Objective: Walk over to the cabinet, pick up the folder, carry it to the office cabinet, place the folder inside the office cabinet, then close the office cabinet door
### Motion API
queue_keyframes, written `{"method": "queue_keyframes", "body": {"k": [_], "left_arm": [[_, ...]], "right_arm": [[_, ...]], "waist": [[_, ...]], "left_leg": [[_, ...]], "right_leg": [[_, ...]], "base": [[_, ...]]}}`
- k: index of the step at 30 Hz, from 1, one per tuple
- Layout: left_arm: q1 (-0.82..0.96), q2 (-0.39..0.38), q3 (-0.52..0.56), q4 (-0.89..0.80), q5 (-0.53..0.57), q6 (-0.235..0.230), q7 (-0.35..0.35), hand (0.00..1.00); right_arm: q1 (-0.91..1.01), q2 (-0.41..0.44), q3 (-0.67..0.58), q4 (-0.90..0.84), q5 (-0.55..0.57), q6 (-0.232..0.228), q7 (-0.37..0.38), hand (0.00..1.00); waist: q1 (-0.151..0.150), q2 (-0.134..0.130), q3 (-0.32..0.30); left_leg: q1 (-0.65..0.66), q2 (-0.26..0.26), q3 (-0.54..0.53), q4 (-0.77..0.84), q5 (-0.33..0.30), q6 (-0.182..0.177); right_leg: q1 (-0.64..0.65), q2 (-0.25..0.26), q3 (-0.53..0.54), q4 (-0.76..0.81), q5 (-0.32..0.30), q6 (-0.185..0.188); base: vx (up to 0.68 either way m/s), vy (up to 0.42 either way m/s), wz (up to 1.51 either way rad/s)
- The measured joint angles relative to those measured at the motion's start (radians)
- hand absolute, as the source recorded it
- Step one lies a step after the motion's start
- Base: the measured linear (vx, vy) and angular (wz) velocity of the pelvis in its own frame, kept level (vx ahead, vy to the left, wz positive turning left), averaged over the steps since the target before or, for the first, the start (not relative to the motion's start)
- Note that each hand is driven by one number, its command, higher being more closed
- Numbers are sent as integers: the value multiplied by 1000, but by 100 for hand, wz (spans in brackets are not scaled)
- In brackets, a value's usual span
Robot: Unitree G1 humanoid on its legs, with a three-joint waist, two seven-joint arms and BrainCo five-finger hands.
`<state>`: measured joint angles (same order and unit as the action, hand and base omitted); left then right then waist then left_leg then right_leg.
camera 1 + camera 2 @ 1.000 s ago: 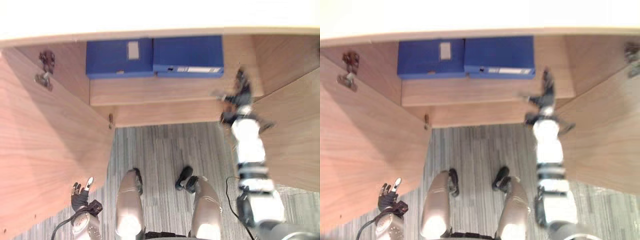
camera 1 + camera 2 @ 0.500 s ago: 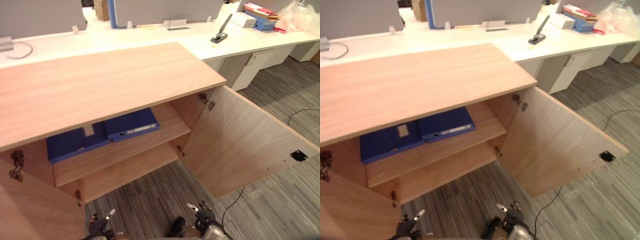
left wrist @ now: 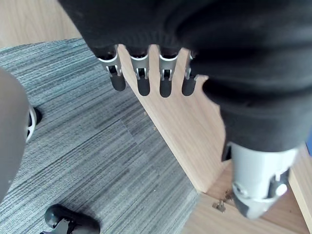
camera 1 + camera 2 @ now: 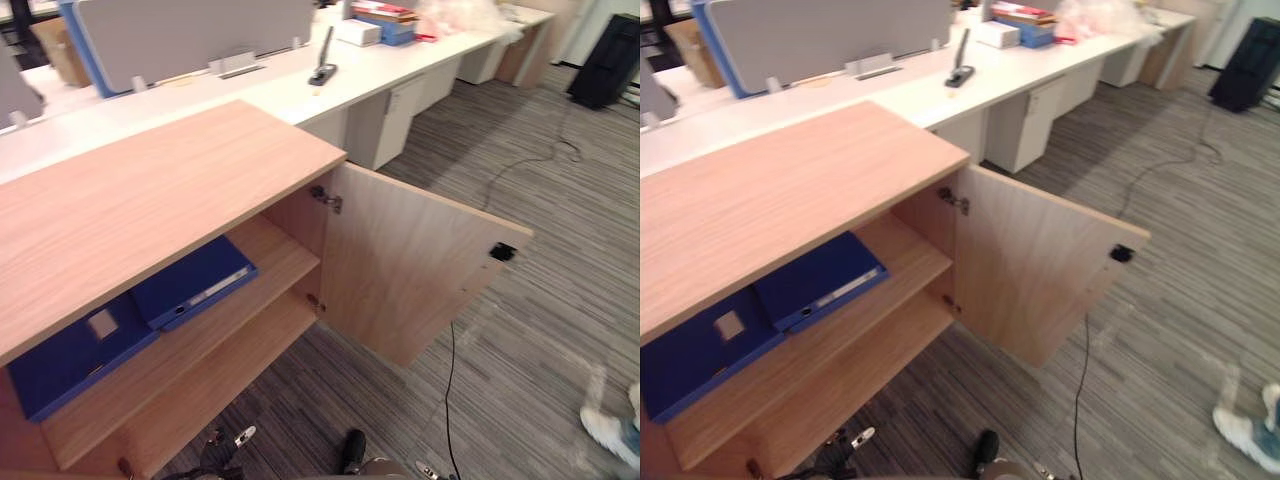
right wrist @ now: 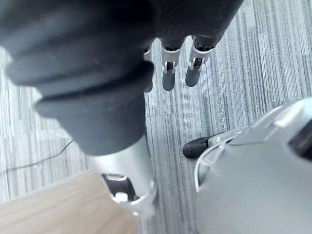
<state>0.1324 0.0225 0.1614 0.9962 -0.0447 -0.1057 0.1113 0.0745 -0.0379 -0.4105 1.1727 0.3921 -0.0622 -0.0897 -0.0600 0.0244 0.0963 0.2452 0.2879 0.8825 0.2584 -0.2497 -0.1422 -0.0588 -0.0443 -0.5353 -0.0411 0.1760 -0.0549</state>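
Both eye views look down at a slant from high up on the cabinet (image 4: 150,190) at frame left, its open door (image 4: 410,260) mid-frame and the white counter (image 4: 300,85) along the top, sharing all of it from slightly offset spots. The left wrist view looks from very close along the left hand (image 3: 165,73) to the floor (image 3: 87,136) and a wood panel (image 3: 180,131). The right wrist view looks along the right hand (image 5: 168,68) to the floor.

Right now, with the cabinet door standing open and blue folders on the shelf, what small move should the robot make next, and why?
Probably lift the right hand toward the outer edge of the open door, ready to push it shut. Two blue folders lie on the shelf, and both it and the left hand hang low, fingers straight, holding nothing.
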Motion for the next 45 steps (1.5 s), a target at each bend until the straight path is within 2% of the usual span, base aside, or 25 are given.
{"method": "queue_keyframes", "body": {"k": [1, 2, 3, 4, 5, 6, 7, 8, 9, 10, 11, 12, 15, 18, 20, 22, 23, 24, 25, 26, 28, 30, 34, 38, 45], "left_arm": [[0, -4, 0, 5, -7, 0, -1, 0], [0, -2, 0, 14, -15, 1, -4, 0], [0, 0, 0, 14, -24, 2, -4, 0], [1, 1, 1, 11, -41, 0, -3, 0], [-1, -1, 2, 12, -62, -1, 1, 0], [-1, -4, 1, 11, -75, -3, 3, 0], [-1, -11, 2, 3, -103, -7, 10, 0], [4, -18, 1, -14, -127, -13, 19, 0], [12, -21, -5, -29, -145, -22, 23, 0], [15, -22, -8, -37, -153, -25, 22, 0], [26, -24, -7, -42, -158, -30, 23, 0], [29, -22, -5, -43, -156, -30, 23, 0], [26, -20, 1, -44, -122, -28, 24, 0], [32, -20, -4, -44, -104, -24, 16, 0], [28, -17, -4, -45, -103, -19, 13, 0], [31, -17, -2, -53, -87, -18, 6, 0], [39, -15, -3, -66, -73, -20, 2, 0], [50, -16, -11, -82, -73, -21, 1, 0], [59, -15, -21, -95, -73, -22, 0, 0], [75, -6, -31, -103, -74, -22, -2, 0], [82, 21, -44, -118, -80, -24, -7, 0], [89, 30, -47, -132, -80, -25, -12, 0], [91, 43, -54, -133, -90, -30, -27, 0], [100, 42, -57, -144, -128, -31, -32, 0], [120, 40, -38, -142, -152, -29, -32, 0]], "right_arm": [[0, -3, 0, -3, 1, -1, -1, 0], [-1, -6, 2, -2, 2, -1, -2, 0], [-3, -7, 4, -2, 2, -2, -2, 0], [-14, -12, 13, -2, 1, -3, -3, 0], [-28, -27, 20, -2, 1, -3, -8, 0], [-38, -35, 20, -1, 1, -3, -12, 0], [-52, -40, 20, -1, 0, -6, -19, 0], [-68, -49, 21, -1, 0, -12, -26, 0], [-92, -51, 44, -3, 1, -20, -33, 0], [-100, -53, 57, -4, 1, -24, -32, 0], [-110, -49, 70, -20, 1, -28, -32, 0], [-105, -42, 79, -38, 1, -30, -33, 0], [-103, -37, 85, -123, 5, -43, -51, 0], [-133, -44, 90, -171, 9, -47, -60, 0], [-163, -48, 96, -241, -12, -46, -61, 0], [-200, -75, 104, -325, -25, -51, -69, 0], [-235, -108, 105, -353, -26, -59, -75, 0], [-274, -147, 104, -355, -35, -66, -81, 0], [-294, -166, 105, -356, -43, -69, -81, 0], [-328, -179, 105, -354, -59, -71, -84, 0], [-407, -211, 109, -334, -59, -78, -89, 0], [-499, -243, 136, -287, -59, -79, -88, 0], [-687, -317, 195, -173, -59, -79, -67, 0], [-815, -350, 245, -90, -58, -76, -44, 0], [-856, -382, 393, -57, -62, -44, 18, 0]], "waist": [[-7, 7, 1], [-4, 15, -1], [-5, 15, -4], [-1, 12, -7], [3, 20, 3], [11, 27, 7], [23, 34, 12], [42, 35, 14], [55, 36, 15], [58, 40, 14], [67, 48, 7], [68, 48, -4], [56, 21, -14], [56, 32, -25], [53, 36, -29], [61, 24, -30], [64, 15, -25], [60, 30, -36], [61, 40, -42], [70, 26, -54], [76, 1, -57], [79, -10, -53], [101, -9, -52], [112, -8, -48], [119, -8, -41]], "left_leg": [[2, 20, 4, 57, -25, 29], [-8, 38, -16, 126, -20, 81], [-29, 54, -42, 181, -12, 95], [-87, 82, -145, 313, 5, 133], [-145, 54, -300, 375, -33, 116], [-165, 21, -370, 379, -59, 107], [-197, -37, -466, 374, -90, 104], [-231, -107, -571, 343, -112, 102], [-249, -182, -688, 235, -115, 90], [-251, -196, -727, 168, -111, 86], [-240, -198, -722, 126, -37, 112], [-237, -198, -703, 106, -36, 112], [-203, -234, -635, -15, 13, 125], [-159, -246, -620, -117, 49, 118], [-155, -245, -622, -108, 51, 115], [-194, -263, -642, -24, 33, 115], [-185, -281, -664, -94, 16, 133], [-173, -266, -669, -213, 92, 109], [-182, -246, -668, -222, 177, 114], [-177, -269, -667, -212, 170, 119], [-176, -287, -677, -225, 171, 125], [-176, -297, -680, -233, 178, 135], [-178, -304, -703, -244, 189, 144], [-192, -300, -740, -249, 202, 138], [-190, -295, -766, -259, 220, 134]], "right_leg": [[7, 16, -6, 30, -47, -21], [10, 31, 21, 17, -48, -22], [10, 35, 35, 12, -48, -22], [7, 32, 75, 12, -49, -24], [4, 29, 116, 15, -51, -28], [5, 29, 140, 17, -51, -28], [6, 26, 178, 17, -51, -28], [7, 24, 227, 23, -51, -27], [4, 28, 280, 22, -48, -16], [7, 37, 295, 16, -41, -6], [16, 58, 326, -12, -30, 8], [24, 57, 330, -28, -21, 19], [-9, 26, 328, -43, 0, 33], [-25, 33, 349, -43, 5, 37], [-24, 39, 355, -43, 3, 34], [-9, 2, 382, -42, 2, 34], [8, -25, 385, -42, 2, 35], [24, -28, 372, -42, 2, 36], [29, -21, 371, -43, -3, 51], [39, -38, 372, -43, -21, 79], [39, -55, 368, -43, -24, 83], [36, -64, 364, -43, -22, 85], [30, -69, 347, -43, -21, 89], [32, -63, 311, -43, -22, 91], [42, -60, 287, -43, -23, 91]], "base": [[156, 2, -73], [199, -28, -74], [173, -70, -80], [181, -71, -80], [128, -33, -82], [70, 21, -81], [42, 91, -96], [17, 137, -138], [-23, 145, -132], [-60, 112, -141], [-44, 74, -101], [41, 81, -101], [122, 79, -52], [192, 30, -16], [233, 39, -12], [142, 75, -9], [29, 89, 5], [27, 69, 8], [28, 120, 2], [7, 112, 7], [-13, 104, 11], [-52, 39, 4], [-15, -4, 10], [-5, -60, 27], [-36, -45, 11]]}}
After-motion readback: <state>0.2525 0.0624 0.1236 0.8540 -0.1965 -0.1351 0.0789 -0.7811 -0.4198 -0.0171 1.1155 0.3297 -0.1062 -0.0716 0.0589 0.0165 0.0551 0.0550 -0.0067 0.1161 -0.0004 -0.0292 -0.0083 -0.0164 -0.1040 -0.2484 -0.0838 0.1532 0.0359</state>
